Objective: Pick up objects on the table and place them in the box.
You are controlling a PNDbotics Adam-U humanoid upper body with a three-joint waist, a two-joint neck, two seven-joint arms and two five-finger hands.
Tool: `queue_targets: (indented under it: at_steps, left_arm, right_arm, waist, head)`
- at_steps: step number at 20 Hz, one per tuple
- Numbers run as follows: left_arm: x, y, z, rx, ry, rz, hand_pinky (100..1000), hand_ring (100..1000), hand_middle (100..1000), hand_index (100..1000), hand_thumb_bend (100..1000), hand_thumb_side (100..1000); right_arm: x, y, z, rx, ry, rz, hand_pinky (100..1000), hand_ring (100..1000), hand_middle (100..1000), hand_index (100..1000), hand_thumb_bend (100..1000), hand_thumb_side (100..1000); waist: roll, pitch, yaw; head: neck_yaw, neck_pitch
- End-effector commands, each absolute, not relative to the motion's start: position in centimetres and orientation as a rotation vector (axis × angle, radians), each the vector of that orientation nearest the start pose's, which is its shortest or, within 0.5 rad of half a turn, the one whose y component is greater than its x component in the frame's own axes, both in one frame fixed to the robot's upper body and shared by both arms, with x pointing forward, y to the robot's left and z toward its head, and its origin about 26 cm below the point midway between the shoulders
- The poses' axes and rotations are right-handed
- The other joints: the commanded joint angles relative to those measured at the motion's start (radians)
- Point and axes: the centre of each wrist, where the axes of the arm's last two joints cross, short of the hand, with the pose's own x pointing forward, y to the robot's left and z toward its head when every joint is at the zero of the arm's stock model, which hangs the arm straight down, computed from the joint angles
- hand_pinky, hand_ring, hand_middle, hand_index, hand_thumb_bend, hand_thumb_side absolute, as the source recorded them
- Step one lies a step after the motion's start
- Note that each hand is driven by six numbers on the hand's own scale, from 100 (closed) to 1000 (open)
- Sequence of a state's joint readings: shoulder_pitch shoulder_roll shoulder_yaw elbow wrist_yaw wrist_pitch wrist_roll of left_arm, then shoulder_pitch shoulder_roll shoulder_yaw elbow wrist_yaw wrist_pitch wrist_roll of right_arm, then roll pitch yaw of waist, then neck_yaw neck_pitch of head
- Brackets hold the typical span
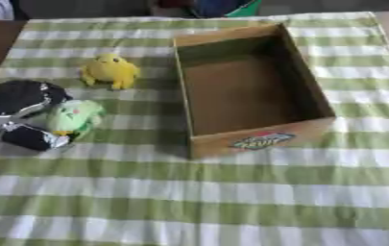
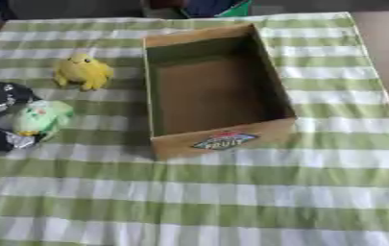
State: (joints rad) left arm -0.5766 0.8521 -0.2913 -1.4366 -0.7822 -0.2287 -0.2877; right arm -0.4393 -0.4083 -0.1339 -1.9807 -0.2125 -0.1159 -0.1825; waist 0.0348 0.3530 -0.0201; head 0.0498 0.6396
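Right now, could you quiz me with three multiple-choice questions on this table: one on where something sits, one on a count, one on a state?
1. Where is the yellow plush toy?
A. left of the box
B. inside the box
C. right of the box

2. How many plush toys are on the cloth?
A. one
B. two
C. four

3. What is in the box?
A. a plush toy
B. nothing
C. fruit

Answers:
1 A, it sits on the cloth beside the box's left wall.
2 B, the yellow one and a green plush toy by the left hand.
3 B, only its bare floor shows.
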Motion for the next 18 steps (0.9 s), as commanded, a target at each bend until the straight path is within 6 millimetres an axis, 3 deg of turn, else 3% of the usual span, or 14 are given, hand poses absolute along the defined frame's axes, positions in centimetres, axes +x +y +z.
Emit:
queue_targets:
  at_steps: [1,5,6,18]
  left_arm:
    - [38.0,35.6,21.9,1.125,-1.417,-1.723,493,679,607,723,100,522]
    - [37.9,35.5,22.0,1.123,-1.422,-1.717,493,679,607,723,100,522]
    - [37.9,35.4,22.2,1.126,-1.431,-1.71,406,581,501,604,100,252]
    - [37.5,34.0,25.4,1.251,-1.675,-1.579,359,532,451,520,100,253]
  right_arm:
    - [30.4,-29.1,26.4,-0.127,-2.579,0.053,760,647,521,828,100,935]
    - [30.4,-29.1,26.4,-0.126,-2.579,0.053,760,647,521,828,100,935]
    - [30.4,-29.1,26.4,-0.126,-2.579,0.053,761,648,521,828,100,935]
    - [30.4,-29.3,26.3,-0.133,-2.578,0.05,762,649,520,829,100,934]
  waist:
    - [-0.001,-0.015,0.001]
    - [-0.001,-0.015,0.001]
    - [-0.001,-0.016,0.001]
    - [-0.001,-0.012,0.001]
  head:
    - [0.001,-0.005]
    - [0.001,-0.005]
    - [0.001,-0.005]
    - [0.002,0.001]
